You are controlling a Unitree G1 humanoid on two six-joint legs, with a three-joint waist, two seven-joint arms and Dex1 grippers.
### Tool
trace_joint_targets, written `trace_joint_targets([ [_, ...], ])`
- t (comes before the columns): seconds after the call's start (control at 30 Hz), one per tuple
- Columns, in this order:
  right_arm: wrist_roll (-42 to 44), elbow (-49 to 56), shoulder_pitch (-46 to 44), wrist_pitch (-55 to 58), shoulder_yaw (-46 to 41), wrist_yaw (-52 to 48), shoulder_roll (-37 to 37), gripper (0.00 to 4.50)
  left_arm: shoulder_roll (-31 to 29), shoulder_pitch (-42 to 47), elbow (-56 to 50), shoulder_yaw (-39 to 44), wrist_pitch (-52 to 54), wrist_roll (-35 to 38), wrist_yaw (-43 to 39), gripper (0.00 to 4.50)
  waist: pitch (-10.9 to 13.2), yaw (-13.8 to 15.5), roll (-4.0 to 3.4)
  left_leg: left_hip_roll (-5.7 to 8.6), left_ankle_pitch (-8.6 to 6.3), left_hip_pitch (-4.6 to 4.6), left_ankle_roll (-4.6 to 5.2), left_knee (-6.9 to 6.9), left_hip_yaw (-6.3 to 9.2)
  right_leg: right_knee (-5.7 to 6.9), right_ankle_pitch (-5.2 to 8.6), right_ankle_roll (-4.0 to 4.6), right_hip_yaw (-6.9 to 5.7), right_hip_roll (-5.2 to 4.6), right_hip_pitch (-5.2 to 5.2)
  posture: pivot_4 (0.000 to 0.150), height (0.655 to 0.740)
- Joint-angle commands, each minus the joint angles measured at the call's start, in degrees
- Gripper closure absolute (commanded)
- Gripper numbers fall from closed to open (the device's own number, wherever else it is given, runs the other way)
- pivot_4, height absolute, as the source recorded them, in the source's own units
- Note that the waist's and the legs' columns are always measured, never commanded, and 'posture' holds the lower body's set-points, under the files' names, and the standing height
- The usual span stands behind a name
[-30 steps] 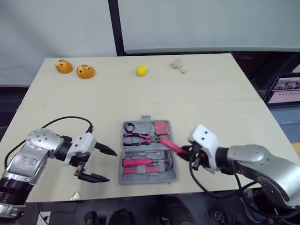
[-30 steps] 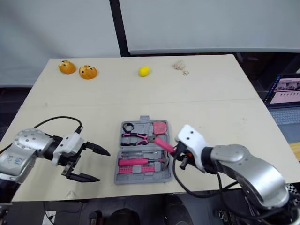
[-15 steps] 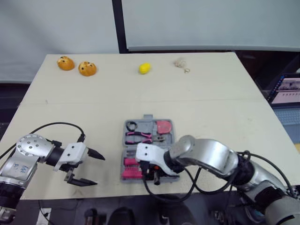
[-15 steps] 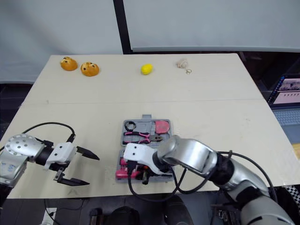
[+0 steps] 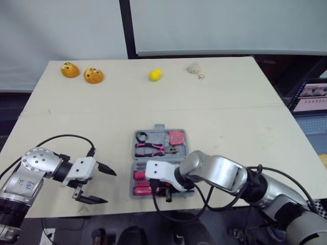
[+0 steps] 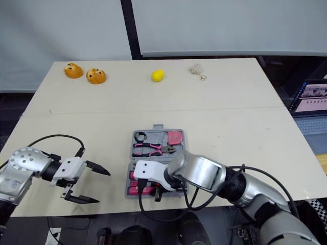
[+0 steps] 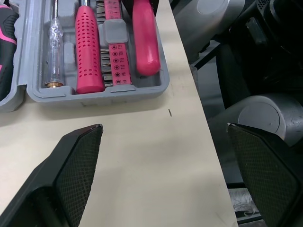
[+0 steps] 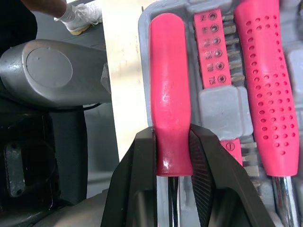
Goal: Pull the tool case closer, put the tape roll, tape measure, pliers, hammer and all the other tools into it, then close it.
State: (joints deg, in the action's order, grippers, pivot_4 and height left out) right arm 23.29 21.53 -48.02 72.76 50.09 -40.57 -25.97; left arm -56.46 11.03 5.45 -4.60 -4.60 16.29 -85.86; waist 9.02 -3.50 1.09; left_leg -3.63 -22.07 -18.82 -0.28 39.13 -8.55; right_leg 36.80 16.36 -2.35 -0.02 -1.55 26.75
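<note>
The grey tool case [image 5: 134,153] lies open near the table's front edge. Its rear half holds the black tape roll [image 5: 141,136], the red tape measure [image 5: 177,137] and the pink-handled pliers [image 5: 148,148]. My right gripper [image 8: 170,135] reaches across the case's front half and is shut on a screwdriver's pink handle [image 8: 169,90], which lies along the front slot beside a bit strip and the pink-handled hammer [image 8: 270,94]. My left gripper [image 5: 103,185] stands open above the table left of the case, nothing between its fingers [image 7: 75,165].
Two orange buns [image 5: 70,70] [image 5: 93,75], a lemon [image 5: 155,75] and a small beige object [image 5: 194,68] sit along the table's far edge. The table's front edge runs just below the case and both grippers. A laptop [image 5: 311,97] sits off to the right.
The right arm swung the pink-handled screwdriver from the case's right side over into its front half. The left gripper drew back a little to the left, still open.
</note>
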Motion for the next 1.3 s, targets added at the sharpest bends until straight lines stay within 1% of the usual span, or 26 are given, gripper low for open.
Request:
trace_joint_targets([
  [0.03, -0.71, -0.70, -0.29, -1.59, 0.56, -1.16, 1.07, 4.09, 0.26, 0.59, -1.03, 0.24, 0.42, 0.25, -0.41, 0.00, 0.00, 0.00, 0.00, 0.00, 0.00, 0.00, 0.00, 0.00, 0.00, 0.00, 0.00, 0.00, 0.00, 0.00, 0.00, 0.150, 0.7370],
  [0.17, -2.95, -2.88, 0.00, -3.96, 2.35, -1.04, 1.50, 4.09, 0.27, 1.07, -1.17, 0.27, 0.89, 0.32, -0.41, 0.00, 0.00, -0.04, 0.00, 0.00, 0.00, -0.01, 0.00, 0.00, 0.00, 0.00, 0.00, 0.00, 0.00, 0.00, 0.00, 0.150, 0.7370],
  [0.3, -2.79, -1.68, -0.06, -3.87, 2.32, -1.93, 1.37, 4.09, 0.27, 1.22, -1.31, 0.43, 1.33, 0.46, -0.26, 0.00, -0.01, -0.07, 0.01, 0.00, 0.01, 0.01, -0.01, 0.00, 0.00, 0.02, 0.00, 0.00, 0.00, 0.01, 0.00, 0.150, 0.7370],
  [0.37, -2.75, -0.62, -0.79, -3.95, 1.39, -2.15, 1.57, 3.06, 0.40, 1.27, -1.58, 0.40, 1.62, 0.54, -0.09, 0.00, -0.01, -0.09, 0.01, 0.00, 0.01, 0.01, -0.01, 0.00, -0.01, 0.04, 0.00, 0.00, 0.01, 0.01, 0.00, 0.150, 0.7370],
  [0.4, -2.78, -0.25, -1.17, -4.03, 0.66, -2.14, 1.76, 2.66, 0.48, 1.27, -1.79, 0.40, 1.80, 0.59, 0.00, 0.00, -0.01, -0.07, 0.01, -0.01, 0.01, 0.01, -0.01, 0.00, -0.01, 0.03, 0.00, 0.00, 0.00, 0.02, 0.00, 0.150, 0.7370],
  [0.5, -1.33, 1.61, -3.09, -5.40, -4.91, -3.82, 1.60, 1.21, 1.01, 1.31, -2.74, 0.54, 3.15, 1.36, 0.36, 0.00, 0.00, -0.05, 0.00, 0.00, 0.01, 0.01, -0.02, 0.02, 0.00, 0.06, 0.00, 0.00, 0.01, 0.01, 0.00, 0.150, 0.7370],
  [0.53, -1.06, 2.29, -3.07, -6.55, -6.08, -4.45, 1.15, 0.57, 1.10, 1.32, -3.12, 0.59, 3.54, 1.56, 0.44, 0.00, 0.00, 0.01, 0.01, 0.00, 0.01, 0.01, -0.02, 0.02, -0.01, 0.07, 0.00, 0.00, 0.01, 0.00, 0.00, 0.150, 0.7370],
  [0.57, -0.99, 3.07, -2.11, -8.94, -7.23, -5.28, 0.33, 0.44, 1.19, 1.34, -3.63, 0.65, 3.94, 1.74, 0.49, 0.00, 0.00, 0.11, 0.01, 0.00, 0.01, 0.01, -0.02, 0.02, 0.01, 0.07, 0.00, 0.00, 0.00, 0.01, 0.00, 0.150, 0.7370],
  [0.67, -1.60, 3.93, 5.48, -21.78, -11.22, -7.77, -2.11, 0.44, 1.60, 1.68, -5.29, 0.96, 5.54, 2.24, 0.66, 0.00, -0.08, 0.45, 0.13, 0.00, 0.01, -0.05, -0.01, -0.02, 0.08, -0.07, 0.00, 0.00, -0.09, 0.01, -0.01, 0.150, 0.7370],
  [0.8, -2.62, 0.24, 17.46, -37.10, -15.51, -9.60, -2.19, 0.44, 1.87, 2.30, -5.63, 1.08, 6.43, 2.45, 0.88, 0.00, -0.07, 0.48, 0.13, 0.03, -0.01, -0.15, 0.02, -0.03, 0.12, -0.28, -0.04, -0.07, -0.20, -0.02, -0.11, 0.150, 0.7370],
  [0.9, -4.64, -5.06, 23.23, -47.18, -16.71, -10.42, -0.76, 1.26, 2.18, 2.76, -5.46, 0.97, 6.53, 2.34, 0.95, 0.00, -0.06, 0.24, 0.13, 0.05, -0.01, -0.10, 0.03, 0.02, 0.03, -0.26, -0.11, -0.19, -0.06, 0.02, -0.13, 0.150, 0.7370],
  [0.97, -6.13, -8.23, 25.69, -51.75, -16.43, -10.99, 0.39, 2.23, 2.48, 3.24, -5.29, 0.83, 6.68, 2.22, 1.03, 0.00, -0.05, 0.23, 0.13, 0.05, 0.00, 0.05, 0.03, 0.02, -0.05, -0.18, -0.11, -0.19, 0.03, 0.07, -0.18, 0.150, 0.7370],
  [1.0, -6.94, -9.41, 26.41, -52.58, -16.13, -10.81, 1.03, 2.82, 2.59, 3.52, -5.02, 0.77, 6.61, 2.11, 1.01, 0.00, -0.05, 0.25, 0.13, 0.04, 0.00, 0.11, 0.02, 0.01, -0.06, -0.14, -0.10, -0.17, 0.06, 0.10, -0.20, 0.150, 0.7370],
  [1.07, -8.86, -11.45, 27.15, -53.67, -15.57, -10.14, 2.22, 3.77, 2.72, 4.07, -4.27, 0.70, 6.34, 1.90, 0.82, 0.00, -0.05, 0.25, 0.13, 0.03, 0.00, 0.16, 0.01, -0.01, -0.10, -0.06, -0.07, -0.12, 0.10, 0.11, -0.19, 0.150, 0.7370],
  [1.1, -9.79, -12.31, 27.42, -54.15, -15.39, -9.97, 2.72, 4.34, 2.77, 4.33, -3.90, 0.65, 6.20, 1.81, 0.72, 0.00, -0.05, 0.25, 0.13, 0.03, 0.01, 0.17, 0.01, -0.01, -0.12, -0.03, -0.07, -0.12, 0.12, 0.11, -0.19, 0.150, 0.7370],
  [1.13, -10.69, -13.10, 27.76, -54.77, -15.17, -10.10, 3.01, 4.43, 2.82, 4.65, -3.50, 0.56, 5.97, 1.64, 0.61, 0.00, -0.05, 0.28, 0.13, 0.03, 0.01, 0.20, 0.00, -0.01, -0.14, -0.01, -0.07, -0.12, 0.15, 0.12, -0.19, 0.150, 0.7370],
  [1.3, -14.78, -17.38, 28.51, -55.96, -15.35, -10.18, 3.43, 4.43, 3.40, 6.29, -1.48, 0.00, 4.96, 1.00, 0.20, 0.00, -0.05, 0.37, 0.13, 0.03, 0.01, 0.24, 0.00, -0.01, -0.21, 0.02, -0.05, -0.09, 0.18, 0.11, -0.19, 0.150, 0.7370],
])
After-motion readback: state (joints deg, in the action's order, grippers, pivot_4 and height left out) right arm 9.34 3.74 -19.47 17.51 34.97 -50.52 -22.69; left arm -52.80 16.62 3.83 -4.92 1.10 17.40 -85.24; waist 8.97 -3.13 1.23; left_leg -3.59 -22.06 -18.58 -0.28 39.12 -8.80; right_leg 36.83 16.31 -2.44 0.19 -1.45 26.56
